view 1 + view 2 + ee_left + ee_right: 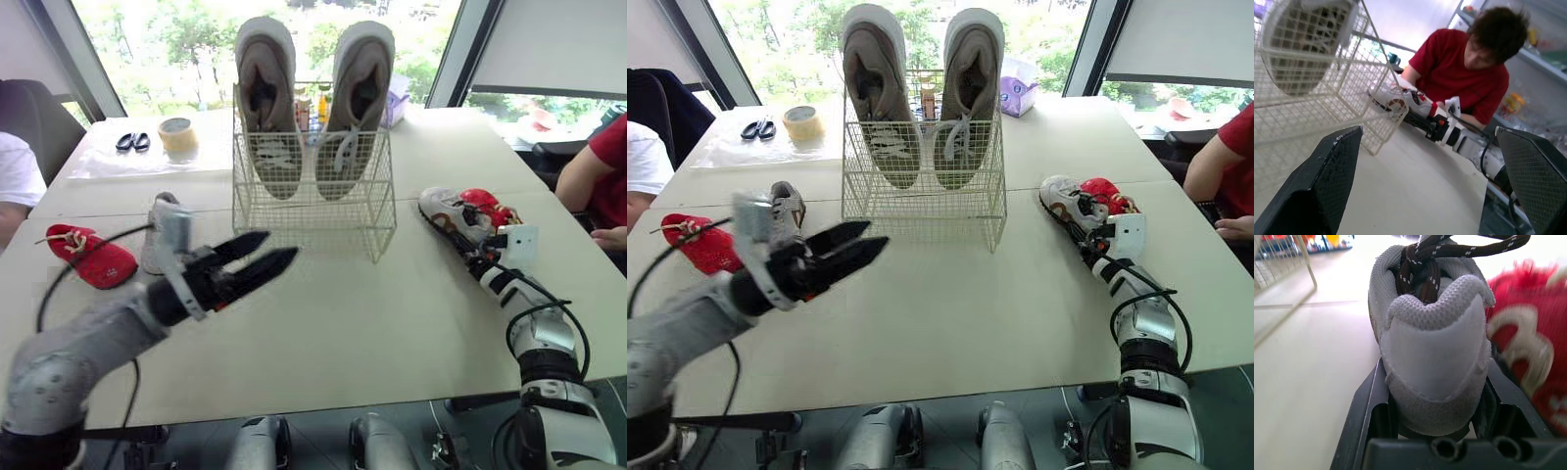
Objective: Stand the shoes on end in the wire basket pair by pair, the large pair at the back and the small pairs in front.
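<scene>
Pale table [343, 323] by bright windows [176, 49], left jaws wide, right jaws clamping grey shoe [1432, 357].

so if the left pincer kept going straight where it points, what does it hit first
The open left pincer looks set to pass just beside the front corner of the basket, then meet the right pincer gripping the grey shoe. Depth is unclear, so it may clip the basket first.
</scene>
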### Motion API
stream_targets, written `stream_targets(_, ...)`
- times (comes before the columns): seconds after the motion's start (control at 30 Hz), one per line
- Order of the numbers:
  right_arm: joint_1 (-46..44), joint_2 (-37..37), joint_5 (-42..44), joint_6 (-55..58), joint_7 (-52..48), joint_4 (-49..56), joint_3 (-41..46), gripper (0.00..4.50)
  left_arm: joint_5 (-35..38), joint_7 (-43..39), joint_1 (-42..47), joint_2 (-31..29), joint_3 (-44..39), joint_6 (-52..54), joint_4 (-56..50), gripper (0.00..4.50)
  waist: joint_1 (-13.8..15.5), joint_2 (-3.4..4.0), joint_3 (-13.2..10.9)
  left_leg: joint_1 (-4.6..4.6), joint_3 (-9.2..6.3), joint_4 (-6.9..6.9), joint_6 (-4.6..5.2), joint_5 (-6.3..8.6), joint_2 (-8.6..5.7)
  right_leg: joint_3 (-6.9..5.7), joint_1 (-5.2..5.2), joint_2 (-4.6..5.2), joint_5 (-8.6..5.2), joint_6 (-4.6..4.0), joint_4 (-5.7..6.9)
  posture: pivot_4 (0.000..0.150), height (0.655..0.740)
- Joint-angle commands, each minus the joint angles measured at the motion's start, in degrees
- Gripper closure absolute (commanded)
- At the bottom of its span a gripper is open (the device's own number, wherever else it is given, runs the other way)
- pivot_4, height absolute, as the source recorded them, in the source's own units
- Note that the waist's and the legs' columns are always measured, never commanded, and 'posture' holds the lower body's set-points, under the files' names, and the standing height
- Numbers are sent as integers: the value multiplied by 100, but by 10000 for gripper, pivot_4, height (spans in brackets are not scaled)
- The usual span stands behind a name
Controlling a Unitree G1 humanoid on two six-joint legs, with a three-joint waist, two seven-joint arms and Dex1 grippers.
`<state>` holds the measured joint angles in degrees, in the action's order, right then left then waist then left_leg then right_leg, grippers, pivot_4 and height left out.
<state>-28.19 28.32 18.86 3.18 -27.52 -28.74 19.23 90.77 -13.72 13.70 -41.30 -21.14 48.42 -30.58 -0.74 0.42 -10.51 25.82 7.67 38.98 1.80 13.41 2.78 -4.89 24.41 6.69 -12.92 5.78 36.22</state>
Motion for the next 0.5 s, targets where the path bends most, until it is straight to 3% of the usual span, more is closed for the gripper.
stream_targets(0.03, -961, 566, 49, -220, 531, 1060, 433, 30291, 628, -234, 884, -361, -521, -211, 880, 0, 8, 6, -4, 1, -1, 0, 0, 0, -1, 0, 2, 0, -2, -4, -1, 1500, 7351)
stream_targets(0.13, -1933, 990, 137, -256, 603, 1166, 505, 30291, 638, -241, 1720, -235, -457, -381, 1526, 0, 19, 7, -4, 7, 2, 0, 0, 2, -8, 1, 1, 3, -5, -6, -9, 1500, 7351)
stream_targets(0.27, -2980, 1288, 487, 21, -122, 1619, 135, 30291, 492, -261, 2636, 67, -272, -415, 2276, 0, 6, -4, -1, 11, 3, -13, 1, 2, -17, 1, 3, -2, 2, 18, -13, 1500, 7351)
stream_targets(0.5, -3834, 1279, 853, 582, -1633, 2309, -853, 30291, -199, -949, 3922, 114, 106, -86, 3366, 0, -28, -7, -3, 5, 16, -19, -7, -3, -13, 1, 3, -13, 0, 24, -10, 1500, 7351)
